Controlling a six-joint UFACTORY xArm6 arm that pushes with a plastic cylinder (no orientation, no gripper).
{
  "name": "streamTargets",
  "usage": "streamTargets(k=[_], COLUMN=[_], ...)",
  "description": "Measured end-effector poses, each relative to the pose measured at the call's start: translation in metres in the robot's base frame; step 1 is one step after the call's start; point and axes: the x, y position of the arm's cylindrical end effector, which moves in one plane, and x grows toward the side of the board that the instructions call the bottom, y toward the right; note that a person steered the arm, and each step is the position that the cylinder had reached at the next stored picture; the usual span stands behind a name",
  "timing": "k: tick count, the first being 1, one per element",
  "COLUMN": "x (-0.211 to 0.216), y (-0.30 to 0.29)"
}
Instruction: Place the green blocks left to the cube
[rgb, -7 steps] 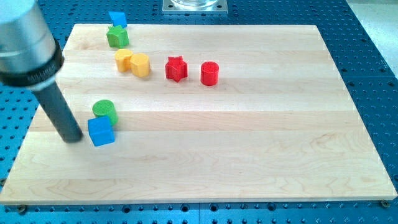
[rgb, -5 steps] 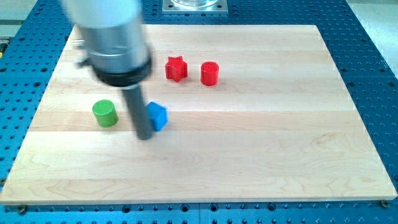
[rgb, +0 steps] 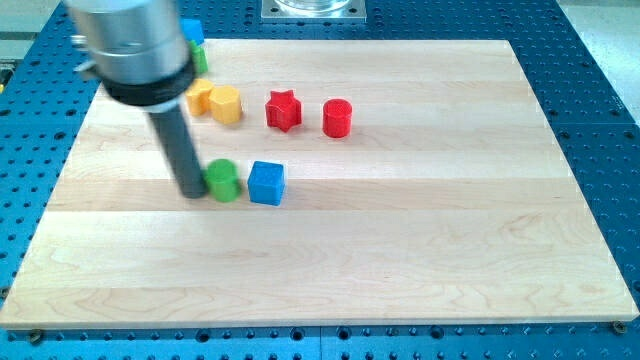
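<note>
A blue cube (rgb: 267, 183) sits on the wooden board (rgb: 400, 230), left of its middle. A green cylinder (rgb: 223, 180) stands just to the cube's left, a small gap apart. My tip (rgb: 192, 192) touches the green cylinder's left side. A second green block (rgb: 201, 60) is near the board's top left corner, mostly hidden behind the arm, so its shape cannot be made out.
Two yellow blocks (rgb: 217, 102) lie side by side at the upper left. A red star (rgb: 283, 109) and a red cylinder (rgb: 338, 118) stand to their right. Another blue block (rgb: 192, 31) shows at the board's top left edge.
My tip pushed the blue cube to the right, then went round to the green cylinder's left and slid it right, up next to the cube.
</note>
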Motion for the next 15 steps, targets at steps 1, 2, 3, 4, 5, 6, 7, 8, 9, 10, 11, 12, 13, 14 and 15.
streamTargets(k=[1,2,3,4,5,6,7,8,9,10,11,12,13,14,15], x=[-0.011,-0.074,-0.152,-0.221,-0.281,-0.284,-0.282,-0.254,-0.245,-0.283,-0.283,-0.283,-0.249,-0.193,-0.193], y=[-0.017,-0.091,-0.123,-0.123,-0.121,-0.117,-0.108,-0.076,-0.029,0.012,0.012,-0.030,-0.079,-0.087,-0.115])
